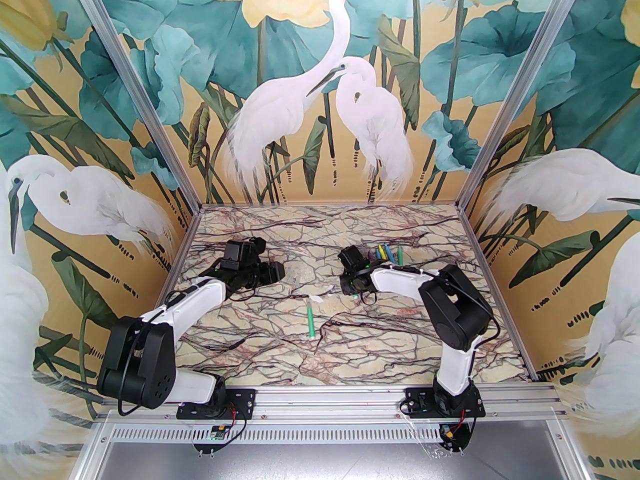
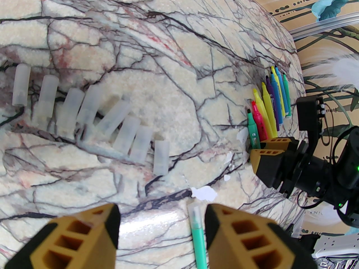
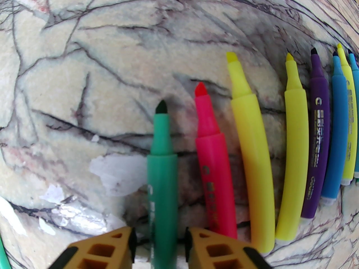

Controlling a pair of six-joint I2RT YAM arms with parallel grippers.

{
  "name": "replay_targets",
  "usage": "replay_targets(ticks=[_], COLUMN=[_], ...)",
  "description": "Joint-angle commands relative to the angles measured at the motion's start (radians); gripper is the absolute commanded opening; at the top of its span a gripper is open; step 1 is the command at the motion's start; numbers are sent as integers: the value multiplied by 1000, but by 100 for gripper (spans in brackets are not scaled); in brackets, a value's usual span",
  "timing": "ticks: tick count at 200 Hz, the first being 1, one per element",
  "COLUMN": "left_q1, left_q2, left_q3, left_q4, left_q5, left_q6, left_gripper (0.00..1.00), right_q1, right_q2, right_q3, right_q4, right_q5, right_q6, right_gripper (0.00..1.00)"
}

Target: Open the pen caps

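Observation:
Several clear pen caps [image 2: 84,111] lie in a slanted row on the marble table, ahead of my left gripper [image 2: 162,220]. Its jaws stand open with nothing between them. A green pen [image 2: 197,234] with its clear cap still on lies on the table just inside its right finger [image 2: 224,228]; from above this green pen [image 1: 311,320] sits mid-table. My right gripper [image 3: 160,234] is open around an uncapped dark green pen [image 3: 162,164], with a small gap on each side. That pen lies at the left end of a row of uncapped pens [image 3: 291,139].
The row of uncapped pens [image 1: 385,253] lies at the back right, just beyond the right gripper [image 1: 347,278]. White scuffs [image 3: 115,172] mark the table [image 1: 400,338] beside the dark green pen. The left gripper [image 1: 277,272] is over the back left. Patterned walls close in three sides.

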Motion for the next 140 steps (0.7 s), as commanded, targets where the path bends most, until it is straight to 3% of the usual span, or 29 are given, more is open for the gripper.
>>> replay_targets(ticks=[1, 76, 140], left_q1=[-1, 6, 56], left_q2=[-27, -17, -14], left_q3=[-19, -16, -10], left_q4=[-17, -21, -2], left_q5=[-12, -112, -146], left_q6=[21, 15, -20], left_gripper=[55, 72, 74], right_q1=[10, 168, 369], right_q2=[-82, -137, -61], right_q3=[2, 7, 80], right_q4=[-15, -107, -182], right_q5=[-5, -24, -39], right_q6=[-7, 36, 218], right_gripper=[38, 42, 44])
